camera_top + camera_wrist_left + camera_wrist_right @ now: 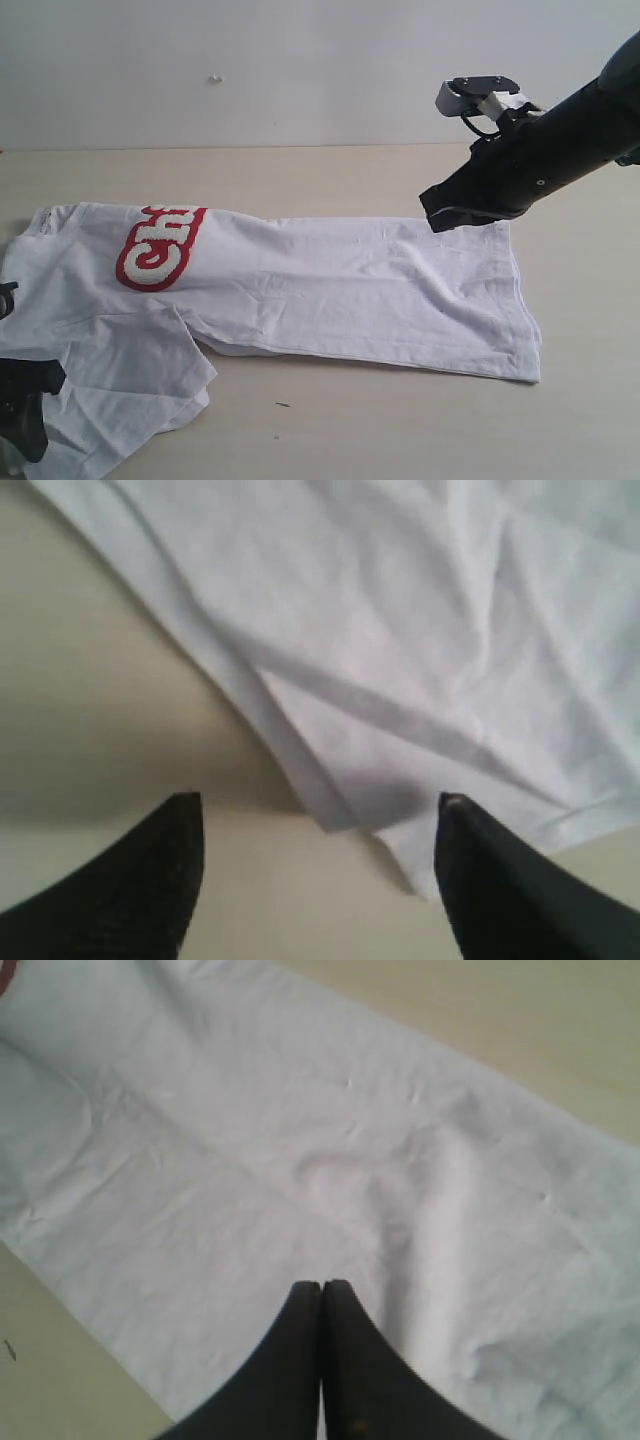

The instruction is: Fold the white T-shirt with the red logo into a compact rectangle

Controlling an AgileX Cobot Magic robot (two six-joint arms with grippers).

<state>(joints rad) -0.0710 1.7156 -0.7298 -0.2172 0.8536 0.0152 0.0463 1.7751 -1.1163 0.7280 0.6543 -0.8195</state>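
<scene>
While my right gripper [322, 1285] is pressed tight shut with nothing seen between its fingers, it hangs over the hem end of the white T-shirt [350, 290]; it does not touch the cloth. My left gripper [318, 815] stands partly open and empty at a folded corner. The shirt lies folded lengthwise on the table [400, 420], with the red logo [160, 248] half showing towards my left.

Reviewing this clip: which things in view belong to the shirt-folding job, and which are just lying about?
Part of the job:
- white T-shirt, spread on the table
- red logo, only partly showing
- left gripper, open by the shirt's edge
- right gripper, shut above the cloth

Just lying about:
- small dark speck on the table, in front of the shirt
</scene>
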